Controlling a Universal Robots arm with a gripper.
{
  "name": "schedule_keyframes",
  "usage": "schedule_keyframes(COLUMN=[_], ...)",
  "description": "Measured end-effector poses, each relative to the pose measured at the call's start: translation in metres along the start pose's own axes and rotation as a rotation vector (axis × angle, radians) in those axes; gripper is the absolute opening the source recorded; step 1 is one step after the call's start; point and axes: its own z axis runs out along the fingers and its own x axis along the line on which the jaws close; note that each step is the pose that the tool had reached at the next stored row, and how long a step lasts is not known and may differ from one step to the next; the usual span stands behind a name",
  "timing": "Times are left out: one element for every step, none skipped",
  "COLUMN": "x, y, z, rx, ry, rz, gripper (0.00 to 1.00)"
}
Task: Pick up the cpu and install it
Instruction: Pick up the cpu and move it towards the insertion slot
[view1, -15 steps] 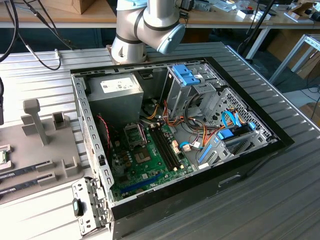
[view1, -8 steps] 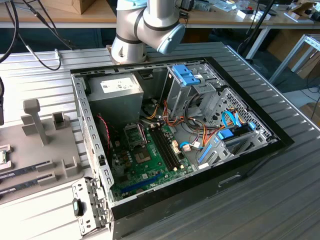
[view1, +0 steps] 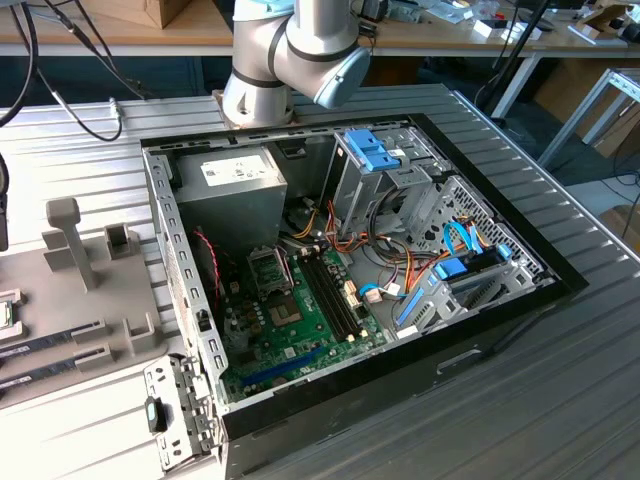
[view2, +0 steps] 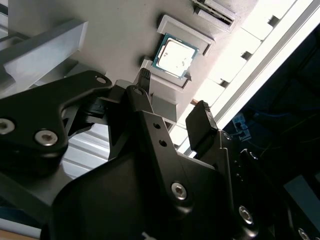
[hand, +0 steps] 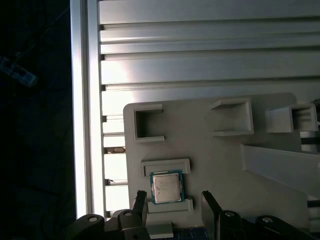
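Note:
The cpu (hand: 166, 187), a small square chip with a silver top and thin green rim, lies flat in a grey holder (hand: 166, 165) on the grey fixture plate (hand: 210, 160). In the second wrist view the cpu (view2: 172, 55) sits just beyond the black fingertips (view2: 145, 76). My gripper (hand: 175, 207) is open, with one finger on each side of the chip's holder and nothing held. In both wrist views the fingers appear apart from the chip. The gripper (view2: 174, 92) hovers close over the plate.
The open computer case (view1: 500, 320) holds the green motherboard (view1: 300, 320) with its silver socket frame (view1: 268, 268). The arm's base (view1: 290, 50) stands behind the case. The fixture plate (view1: 90, 300) carries raised grey brackets (hand: 149, 124). A ribbed aluminium table (hand: 200, 50) surrounds everything.

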Motion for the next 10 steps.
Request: schedule_keyframes(x=[0.0000, 0.0000, 0.0000, 0.0000, 0.0000, 0.0000, 0.0000, 0.0000, 0.0001, 0.0001], y=[0.0000, 0.0000, 0.0000, -0.0001, 0.0000, -0.0001, -0.0001, -0.0001, -0.0001, -0.0003], z=[0.0001, 0.0004, 0.0006, 0.0008, 0.0009, 0.0011, 0.0011, 0.0014, 0.0015, 0.0057], rx=[0.0000, -0.0001, 0.0000, -0.0001, -0.0001, -0.0001, -0.0001, -0.0001, -0.0001, -0.0004], ry=[0.0000, 0.0000, 0.0001, 0.0001, 0.0001, 0.0001, 0.0001, 0.0001, 0.0002, 0.0007], rz=[0.000, -0.001, -0.002, -0.002, -0.002, -0.003, -0.003, -0.004, -0.004, -0.015], gripper=[0.56, 0.56, 0.56, 0.56, 0.56, 0.56, 0.56, 0.56, 0.56, 0.56])
